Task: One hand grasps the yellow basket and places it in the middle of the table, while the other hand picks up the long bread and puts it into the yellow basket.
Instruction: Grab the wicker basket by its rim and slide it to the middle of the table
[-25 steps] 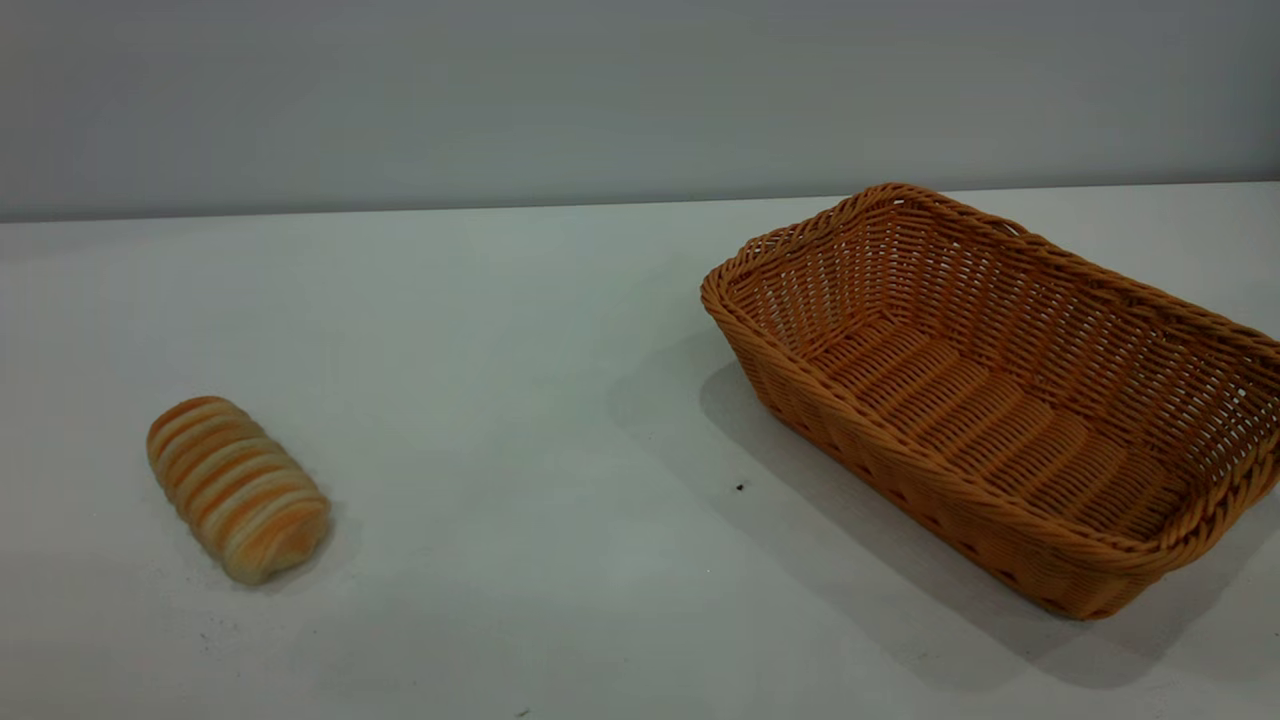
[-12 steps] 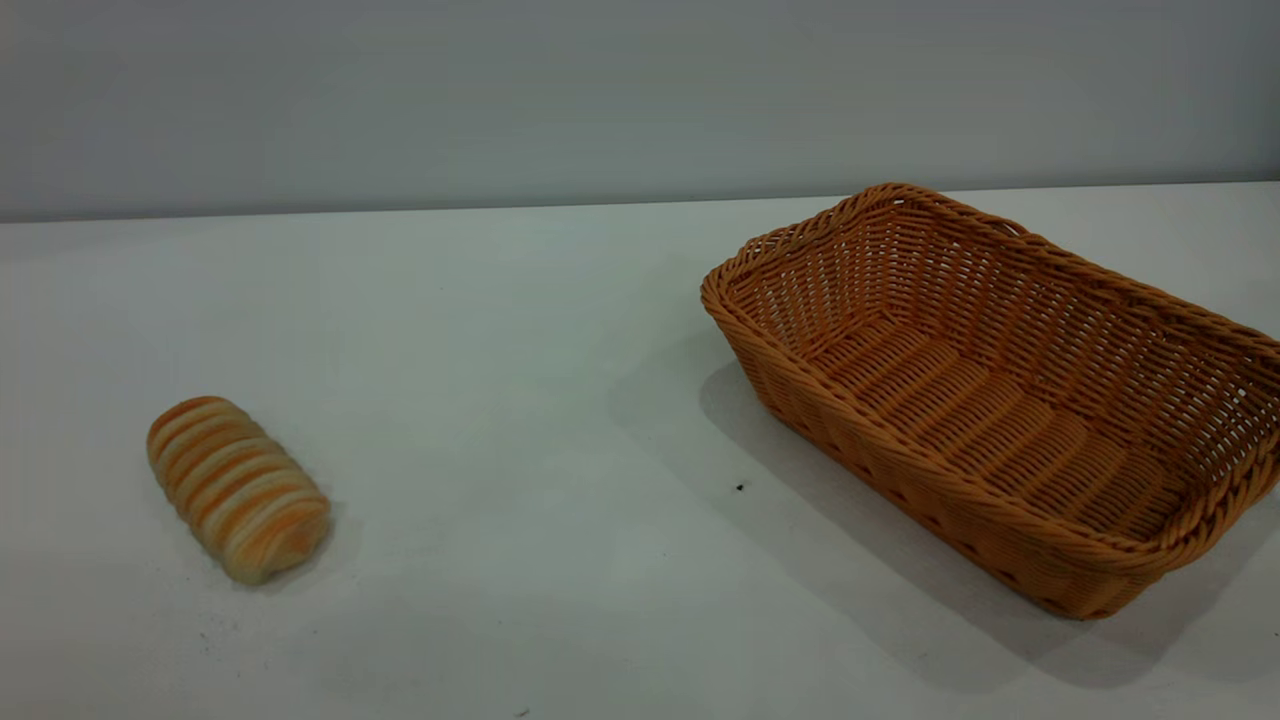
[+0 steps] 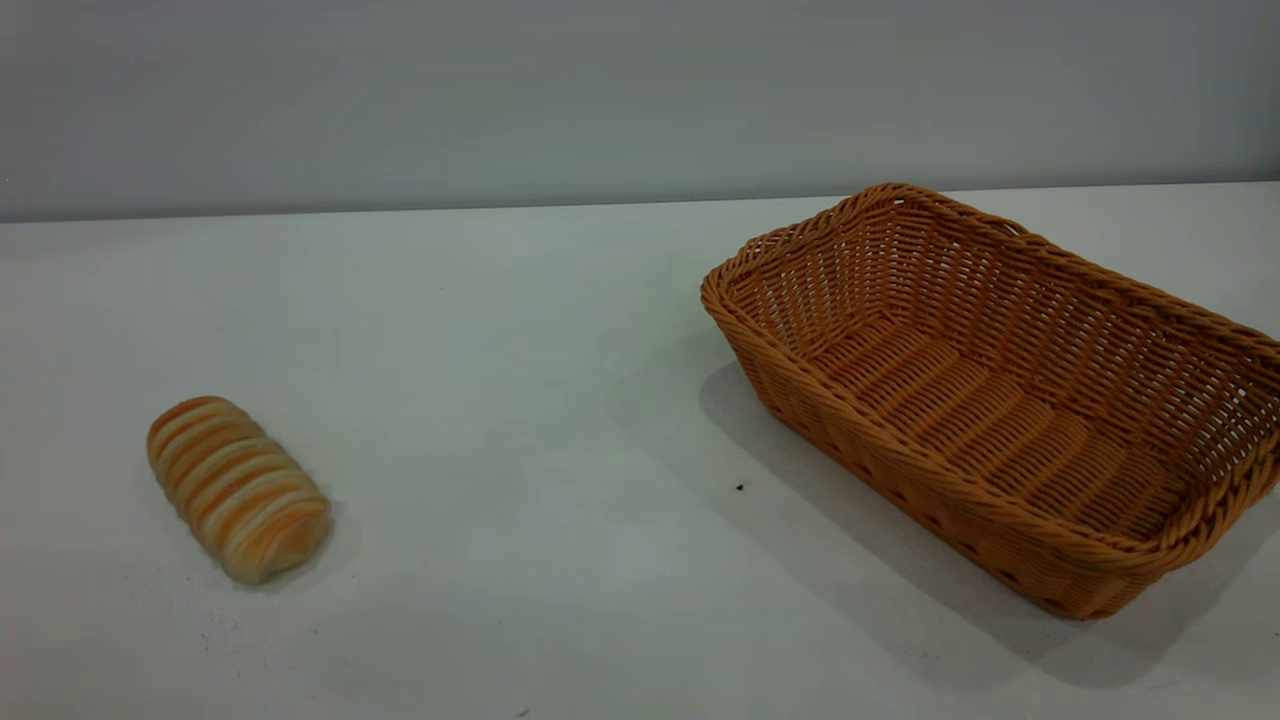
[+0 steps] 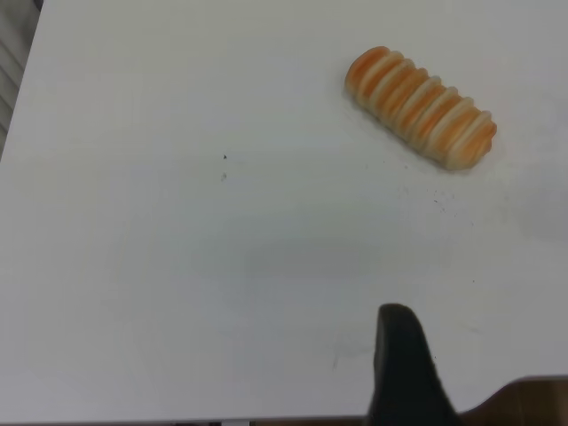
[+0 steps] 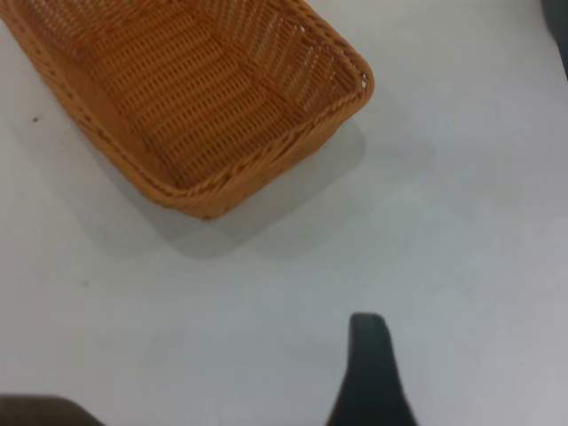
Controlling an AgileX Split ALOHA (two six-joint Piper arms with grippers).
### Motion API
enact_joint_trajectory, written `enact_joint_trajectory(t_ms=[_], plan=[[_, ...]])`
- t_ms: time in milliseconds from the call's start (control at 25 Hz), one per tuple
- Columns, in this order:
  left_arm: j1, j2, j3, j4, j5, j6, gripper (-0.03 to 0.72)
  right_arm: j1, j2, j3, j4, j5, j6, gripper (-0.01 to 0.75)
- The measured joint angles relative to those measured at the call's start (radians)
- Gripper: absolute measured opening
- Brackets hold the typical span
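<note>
Empty basket point(image 3: 1000, 400) right, bread point(image 3: 238, 488) left on tabletop point(image 3: 500, 350); take the basket's rim first. Claw openness: both open.

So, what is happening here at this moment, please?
Nothing is being handled yet. The bread lies alone at the left side of the table, and the empty basket stands at the right side, not in the middle. Neither gripper touches anything. The left gripper hangs above bare table at a distance from the bread, and the right gripper hangs above the table near the basket.
</note>
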Motion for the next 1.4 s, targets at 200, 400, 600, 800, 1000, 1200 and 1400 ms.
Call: enact_joint_trajectory(t_ms=[200,400,600,800,1000,1200,1400], plan=[[-0.002,0.000,0.000,0.000,0.000,0.000,0.513,0.000,0.000,0.000,0.000,0.000,0.000,0.544],[-0.041,0.000,0.000,0.006,0.000,0.000,0.513,0.000,0.000,0.000,0.000,0.000,0.000,0.544],[-0.057,0.000,0.000,0.006,0.000,0.000,0.513,0.044,0.000,0.000,0.000,0.000,0.000,0.544],[-0.082,0.000,0.000,0.006,-0.002,0.000,0.513,0.118,0.000,0.000,0.012,0.000,0.006,0.544],[-0.082,0.030,-0.017,0.006,-0.155,-0.007,0.513,0.174,0.013,0.000,0.010,-0.001,0.085,0.544],[-0.082,0.251,-0.018,0.006,-0.434,-0.071,0.513,0.175,0.142,-0.015,-0.006,-0.110,0.145,0.544],[-0.082,0.601,-0.026,0.006,-0.624,-0.112,0.513,0.175,0.386,-0.021,-0.006,-0.319,0.202,0.544]])
